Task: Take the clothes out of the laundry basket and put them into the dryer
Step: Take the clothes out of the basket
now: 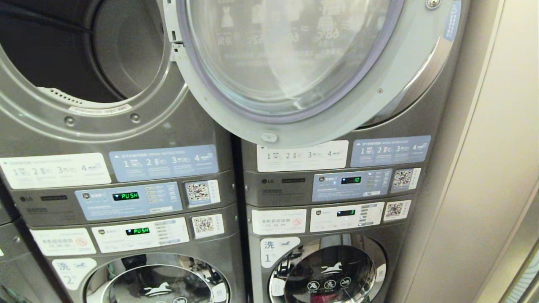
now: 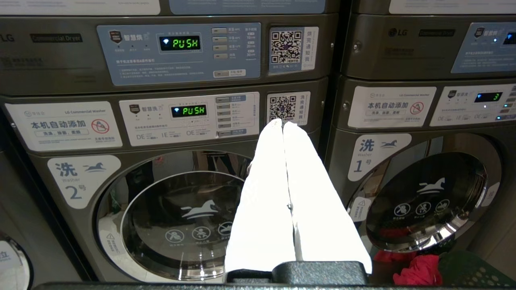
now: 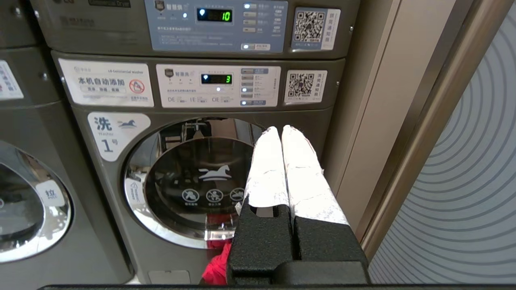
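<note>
Open dryer door (image 1: pixel 294 67) seen only from head; left gripper (image 2: pixel 283 124) and right gripper (image 3: pixel 281 129) seen closed, empty, only in wrist views.

A green laundry basket (image 2: pixel 475 270) shows at the lower right of the left wrist view, in front of the washer marked 1 (image 2: pixel 423 197). Red clothes (image 2: pixel 419 270) lie just beside its mesh wall; the floor beneath cannot be made out.
</note>
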